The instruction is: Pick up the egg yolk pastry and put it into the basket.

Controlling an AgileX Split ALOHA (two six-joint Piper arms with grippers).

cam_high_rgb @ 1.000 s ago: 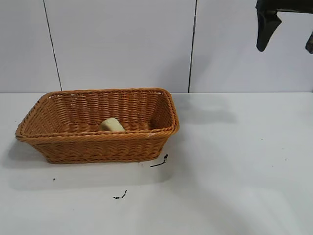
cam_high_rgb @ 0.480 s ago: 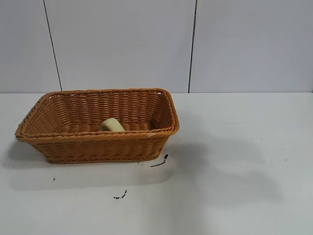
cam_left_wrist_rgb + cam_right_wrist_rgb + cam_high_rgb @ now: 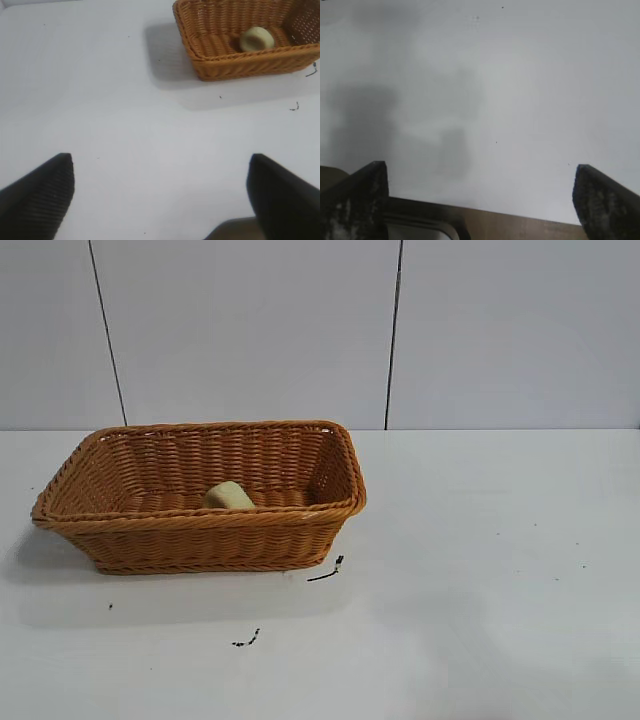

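The orange-brown wicker basket (image 3: pixel 200 495) stands on the white table at the left. The pale cream egg yolk pastry (image 3: pixel 228 496) lies inside it, on the basket floor near the front wall. The left wrist view shows the basket (image 3: pixel 215 60) from far off with the pastry (image 3: pixel 256 38) in it. My left gripper (image 3: pixel 161 165) is open and empty over bare table, well away from the basket. My right gripper (image 3: pixel 480 172) is open and empty over bare table near the table's edge. Neither arm shows in the exterior view.
Small black marks (image 3: pixel 326 572) lie on the table by the basket's front right corner, and another (image 3: pixel 246 640) nearer the front. A brown table edge (image 3: pixel 530 226) and a dark fixture (image 3: pixel 420 220) show below the right gripper.
The right gripper, seen at the top right a second ago, has left the exterior view. Its shadow on the table has faded. Basket and pastry have not moved.
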